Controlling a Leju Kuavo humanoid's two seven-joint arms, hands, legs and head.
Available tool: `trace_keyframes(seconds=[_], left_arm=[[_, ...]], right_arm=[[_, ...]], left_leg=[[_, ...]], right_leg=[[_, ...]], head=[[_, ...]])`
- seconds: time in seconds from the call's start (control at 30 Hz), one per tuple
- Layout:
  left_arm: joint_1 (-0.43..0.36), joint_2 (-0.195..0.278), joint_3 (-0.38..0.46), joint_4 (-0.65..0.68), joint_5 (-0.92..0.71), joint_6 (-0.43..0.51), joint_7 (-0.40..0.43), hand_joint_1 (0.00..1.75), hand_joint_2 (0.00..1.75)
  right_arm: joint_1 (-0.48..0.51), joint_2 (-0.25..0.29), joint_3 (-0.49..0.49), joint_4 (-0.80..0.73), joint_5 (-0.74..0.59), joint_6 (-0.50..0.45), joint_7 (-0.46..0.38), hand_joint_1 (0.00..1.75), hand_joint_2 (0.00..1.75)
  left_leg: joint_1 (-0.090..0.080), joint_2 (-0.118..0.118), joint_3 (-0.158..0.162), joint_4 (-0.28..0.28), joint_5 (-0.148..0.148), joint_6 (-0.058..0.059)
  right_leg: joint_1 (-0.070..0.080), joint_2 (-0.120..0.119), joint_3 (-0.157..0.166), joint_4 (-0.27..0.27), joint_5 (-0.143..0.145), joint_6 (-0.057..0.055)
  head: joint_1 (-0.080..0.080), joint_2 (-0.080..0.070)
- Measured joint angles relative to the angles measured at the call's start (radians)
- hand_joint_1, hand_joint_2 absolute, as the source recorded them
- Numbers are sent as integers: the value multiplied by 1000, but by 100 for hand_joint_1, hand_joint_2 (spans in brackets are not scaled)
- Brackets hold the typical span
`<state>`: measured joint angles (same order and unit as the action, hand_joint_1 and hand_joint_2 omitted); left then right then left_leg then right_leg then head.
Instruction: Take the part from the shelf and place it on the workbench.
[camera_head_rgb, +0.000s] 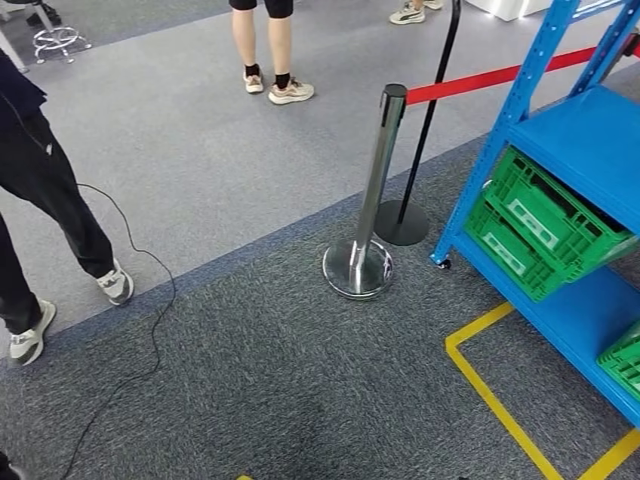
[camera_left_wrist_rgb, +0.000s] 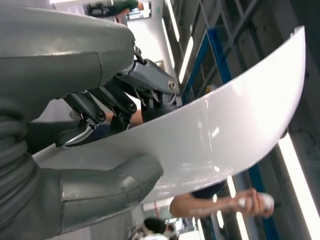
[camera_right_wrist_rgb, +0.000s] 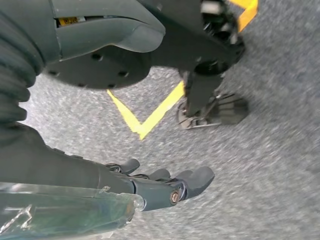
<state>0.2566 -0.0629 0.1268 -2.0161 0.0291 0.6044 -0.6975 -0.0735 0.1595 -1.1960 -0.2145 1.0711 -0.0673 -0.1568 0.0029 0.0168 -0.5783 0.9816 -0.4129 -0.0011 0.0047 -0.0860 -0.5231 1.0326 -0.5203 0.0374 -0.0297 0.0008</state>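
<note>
Part off shelf: long white curved panel (camera_left_wrist_rgb: 226, 125) clamped between thumb and fingers of left hand (camera_left_wrist_rgb: 113, 130). Right hand (camera_right_wrist_rgb: 158, 187) hanging above carpet, fingers loosely extended, holding nothing. Blue shelf (camera_head_rgb: 581, 140) at right with green crates (camera_head_rgb: 536, 225). Carry and placement on workbench judged outstanding.

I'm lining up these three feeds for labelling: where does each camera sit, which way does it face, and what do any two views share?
Head view: high on the body, looking forward and down at grey carpet, a stanchion, a blue shelf; no arms.
Left wrist view: behind the left hand, facing up toward ceiling lights; hand grips a white curved part.
Right wrist view: behind the right hand, facing the floor.
Shared: yellow floor tape in head and right wrist views.
</note>
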Motion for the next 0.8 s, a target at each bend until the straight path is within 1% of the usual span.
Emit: trace_keyframes(seconds=[0.03,0.07,0.1,0.13,0.17,0.2,0.23,0.27,0.3,0.33,0.37,0.4,0.43,0.47,0.5,0.53,0.57,0.6,0.63,0.67,0.7,0.73,0.77,0.8], left_arm=[[-6,1,-5,0,-4,1,0,175,175],[-12,1,-10,0,-9,2,-1,175,175],[-17,2,-16,1,-13,3,-1,175,175],[-20,4,-22,1,-16,3,-1,175,175],[-21,6,-25,2,-16,3,-1,175,175],[-21,8,-28,2,-17,3,-1,175,175],[-21,10,-30,2,-17,3,-1,175,175],[-21,12,-31,2,-17,3,-1,175,175],[-22,14,-33,3,-17,3,-1,175,175],[-23,16,-35,3,-17,3,-1,175,175],[-24,19,-36,3,-17,3,-1,175,175],[-24,21,-36,3,-16,4,-1,175,175],[-24,23,-37,3,-16,4,-1,175,175],[-24,25,-37,3,-16,4,-1,175,175],[-25,26,-38,3,-16,4,-1,175,175],[-27,28,-40,3,-16,5,-1,175,175],[-29,30,-41,3,-16,5,-1,175,175],[-30,31,-42,4,-16,5,0,175,175],[-29,32,-42,6,-16,4,1,175,175],[-26,33,-43,7,-17,3,3,175,175],[-24,33,-43,8,-21,1,6,175,175],[-23,33,-43,8,-25,-1,10,175,175],[-23,33,-44,8,-30,-4,13,175,175],[-24,33,-45,8,-35,-5,16,175,175]], right_arm=[[-2,0,0,0,-1,0,-12,0,175],[-2,0,-1,0,-3,-1,-24,0,175],[-1,0,-1,0,-4,-1,-34,0,175],[0,-1,-3,0,-6,0,-41,0,175],[2,-1,-4,0,-6,1,-46,0,175],[3,-2,-5,0,-6,1,-49,0,175],[3,-2,-6,0,-6,2,-50,0,175],[2,-2,-6,0,-6,1,-49,0,175],[1,-2,-6,0,-6,1,-48,0,175],[1,-2,-7,0,-5,0,-47,0,175],[1,-2,-7,0,-5,-1,-46,0,175],[0,-2,-7,0,-5,-2,-45,0,175],[0,-1,-7,0,-4,-2,-44,0,175],[-1,-1,-7,0,-4,-3,-44,0,175],[-2,0,-8,0,-4,-3,-44,0,175],[-2,0,-8,0,-4,-3,-42,0,175],[-2,0,-8,0,-4,-3,-37,0,175],[0,0,-8,0,-3,-3,-28,0,175],[2,0,-9,0,-3,-3,-14,0,175],[4,1,-10,0,-1,-4,4,0,175],[5,2,-10,0,2,-4,20,0,175],[5,3,-10,0,5,-5,34,0,175],[5,5,-11,0,8,-5,43,0,175],[5,6,-11,1,10,-4,45,0,175]], left_leg=[[2,-9,0,-1,2,6],[3,-19,-2,-1,3,9],[2,-31,-3,-1,4,12],[2,-44,-4,-1,4,13],[1,-58,-4,0,5,14],[1,-73,-4,0,5,13],[2,-88,-3,0,6,12],[3,-102,-3,1,7,9],[2,-116,-5,4,7,5],[3,-128,-7,5,8,0],[4,-139,-11,6,9,-7],[5,-150,-14,5,12,-14],[8,-158,-17,4,15,-20],[8,-148,-21,7,12,-25],[7,-125,-31,24,0,-29],[5,-93,-50,61,-23,-31],[3,-60,-77,118,-56,-34],[3,-42,-109,186,-89,-36],[4,-34,-137,246,-112,-38],[4,-31,-152,279,-118,-38],[4,-29,-149,275,-104,-37],[3,-22,-127,233,-76,-35],[1,-2,-92,169,-42,-31],[-3,26,-55,101,-17,-27]], right_leg=[[-1,31,-22,47,-28,4],[-2,60,-53,114,-63,6],[-2,75,-88,187,-95,6],[-2,82,-119,246,-115,6],[-2,84,-135,271,-114,5],[-3,87,-132,255,-92,3],[-4,94,-111,201,-55,2],[-7,115,-80,128,-15,0],[-11,140,-51,60,14,0],[-13,158,-31,12,32,-2],[-13,169,-21,-11,37,-4],[-10,163,-18,-14,35,-8],[-9,150,-16,-15,38,-15],[-8,138,-14,-17,41,-22],[-8,125,-12,-20,45,-28],[-9,112,-12,-23,47,-34],[-7,99,-12,-24,48,-38],[-5,85,-12,-25,47,-41],[-3,70,-13,-24,46,-42],[-2,55,-12,-24,45,-44],[-1,40,-12,-24,43,-44],[-1,26,-10,-24,41,-43],[1,13,-7,-24,39,-42],[4,2,-5,-23,35,-38]], head=[[2,0],[5,0],[6,0],[6,0],[7,0],[7,0],[7,0],[7,0],[7,0],[7,0],[6,0],[6,0],[7,0],[6,0],[4,0],[2,0],[-1,0],[-2,0],[-2,0],[-2,0],[-2,0],[-2,0],[-2,0],[-3,0]])
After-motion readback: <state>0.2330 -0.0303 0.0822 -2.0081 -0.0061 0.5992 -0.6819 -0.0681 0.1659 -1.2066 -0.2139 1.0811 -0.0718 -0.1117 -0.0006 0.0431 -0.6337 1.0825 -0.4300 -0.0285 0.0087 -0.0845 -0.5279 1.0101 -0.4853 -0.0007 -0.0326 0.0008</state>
